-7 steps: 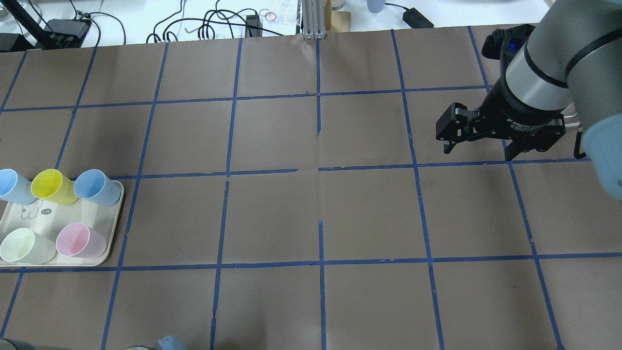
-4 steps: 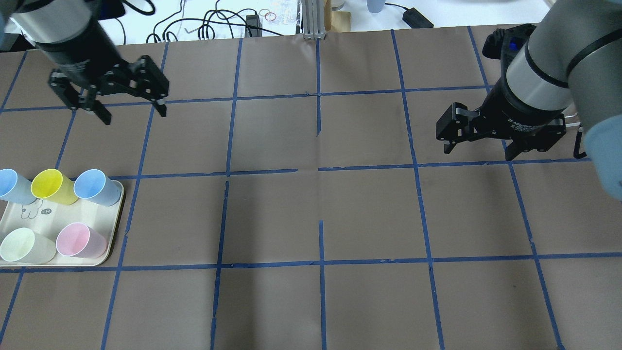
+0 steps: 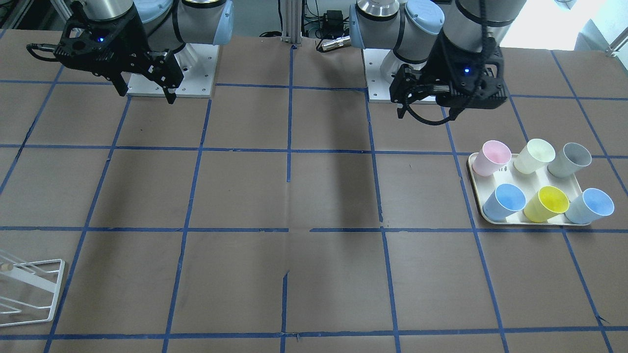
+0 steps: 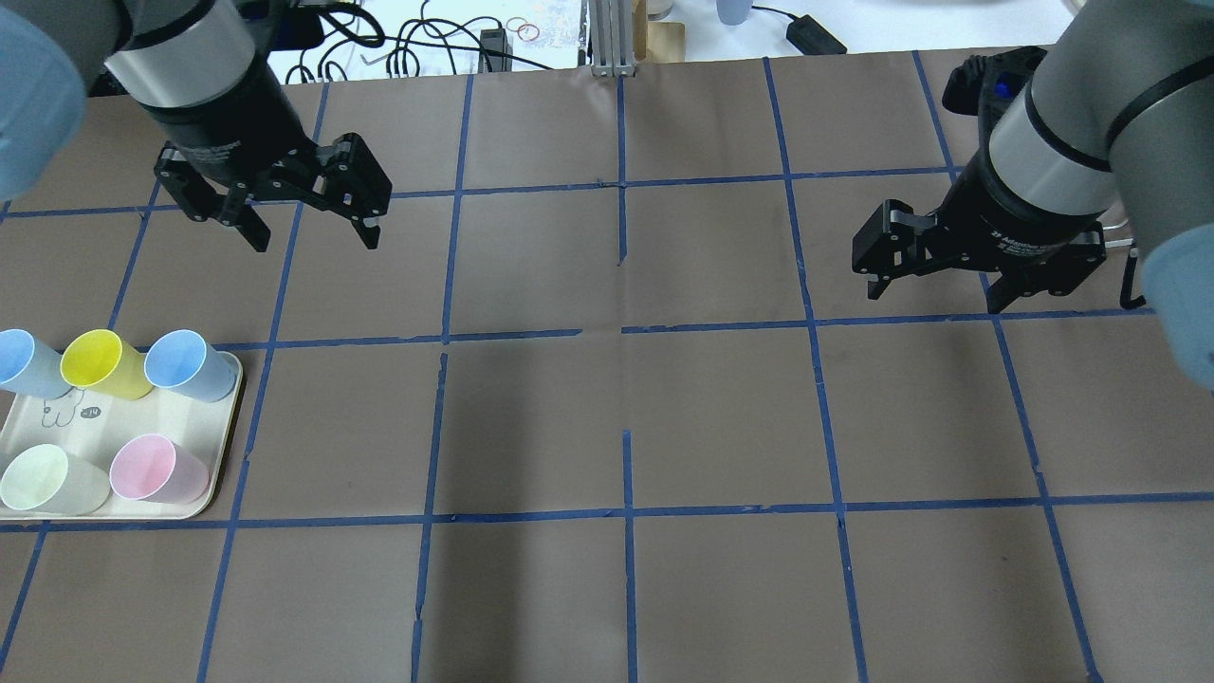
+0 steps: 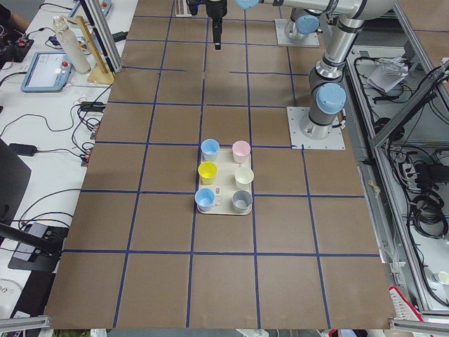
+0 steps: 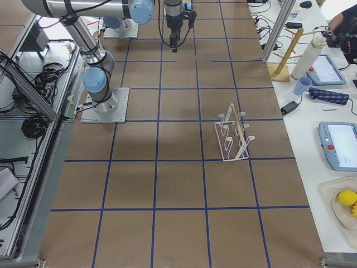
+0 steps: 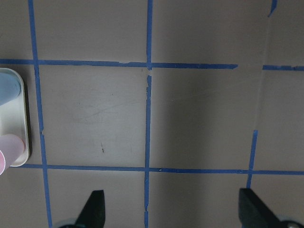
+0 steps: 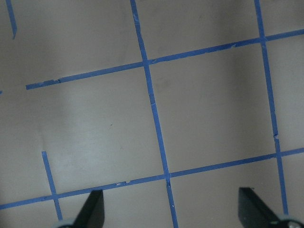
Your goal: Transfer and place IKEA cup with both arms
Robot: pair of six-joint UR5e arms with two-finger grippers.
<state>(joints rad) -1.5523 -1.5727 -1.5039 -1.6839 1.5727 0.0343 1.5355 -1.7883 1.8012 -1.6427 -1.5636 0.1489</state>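
On cream tray, pale grey tapered plastic IKEA cup stands upright; black left end effector and right end effector hang spread, empty.

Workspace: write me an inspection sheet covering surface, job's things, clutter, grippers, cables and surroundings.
Surface: table covered in brown paper with a blue tape grid.
Job's things: grey IKEA cup upright on the tray, at the outer end of the row nearer the robot, untouched.
Clutter: pink cup, pale yellow-green cup, yellow cup and two light blue cups share the tray; white wire rack stands on the table.
Grippers: left gripper open, empty, above bare table; right gripper open, empty.
Cables: black cables on the bench beyond the far edge.
Surroundings: teach pendant on a side bench.
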